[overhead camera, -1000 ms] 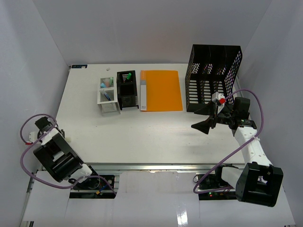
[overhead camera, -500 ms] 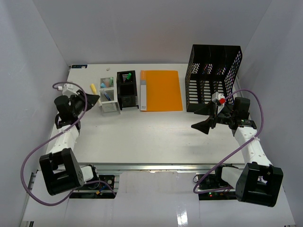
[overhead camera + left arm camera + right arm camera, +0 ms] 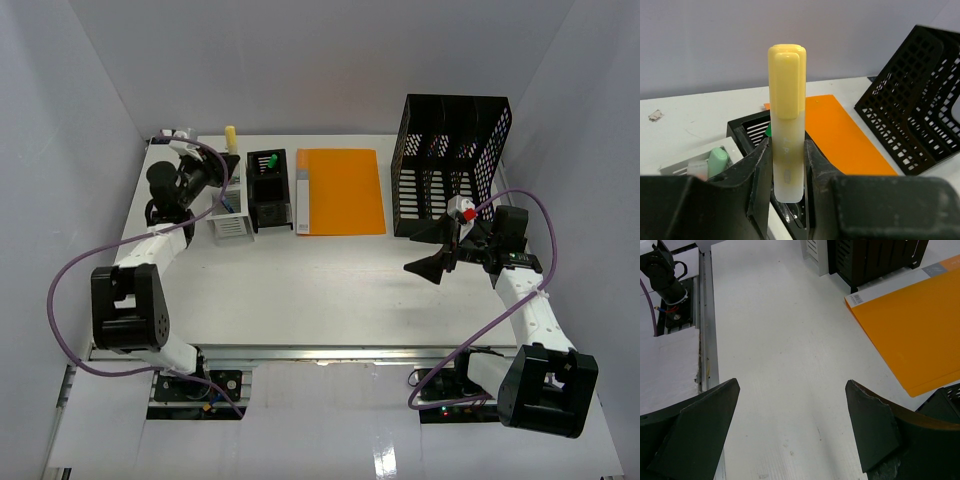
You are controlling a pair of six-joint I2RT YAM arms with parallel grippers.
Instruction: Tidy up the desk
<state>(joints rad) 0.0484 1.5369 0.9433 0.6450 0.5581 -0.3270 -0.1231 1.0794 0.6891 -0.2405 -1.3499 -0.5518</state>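
Observation:
The white desk [image 3: 300,285] carries a white pen holder [image 3: 228,208], a black pen holder [image 3: 267,190], an orange folder [image 3: 342,190] and a black mesh file rack [image 3: 450,165]. My left gripper [image 3: 217,168] is shut on a yellow highlighter [image 3: 230,134] and holds it upright at the back left, above the holders. In the left wrist view the highlighter [image 3: 787,100] stands between the fingers of the gripper [image 3: 787,146], over the black holder [image 3: 747,131]. My right gripper [image 3: 428,250] is open and empty in front of the rack, and the right wrist view shows it [image 3: 792,385] above bare desk.
The white holder [image 3: 715,161] has a mint green item in it. The folder [image 3: 840,135] and rack [image 3: 920,100] lie to the right of the highlighter. The metal rail [image 3: 705,340] runs along the desk's front edge. White walls enclose the desk.
My left arm swung from the front left corner to the back left and now holds the yellow highlighter higher and farther back, above the holders. The right arm has not moved.

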